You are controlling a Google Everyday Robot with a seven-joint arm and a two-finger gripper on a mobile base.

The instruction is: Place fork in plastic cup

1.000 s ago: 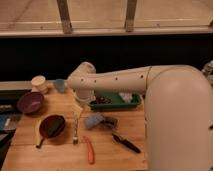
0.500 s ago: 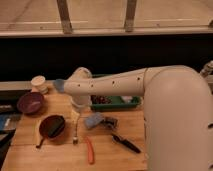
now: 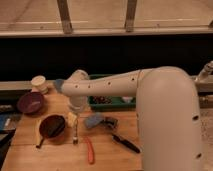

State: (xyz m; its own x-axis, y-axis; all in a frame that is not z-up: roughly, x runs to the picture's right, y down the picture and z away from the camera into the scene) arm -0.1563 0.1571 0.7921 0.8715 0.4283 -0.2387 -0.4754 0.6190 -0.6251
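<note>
Claw point(image 3: 73, 119): at the end of the white arm point(image 3: 115, 85), pointing down over the wooden table point(image 3: 60, 159), left of centre; jaws spread wide, nothing seen between them.
Fork point(image 3: 75, 135): grey, flat on the table just in front of the claw, lying front to back.
Red bowl point(image 3: 52, 125): just left of the fork.
Purple bowl point(image 3: 31, 102): behind and left of the red bowl.
Plastic cup point(image 3: 39, 82): pale, upright, back left, well apart from the fork.
Blue-grey cloth point(image 3: 94, 120): right of the claw.
Orange-handled tool point(image 3: 90, 150): front, right of the fork.
Black-handled utensil point(image 3: 125, 143): further right.
Green tray point(image 3: 114, 101): behind the arm.
</note>
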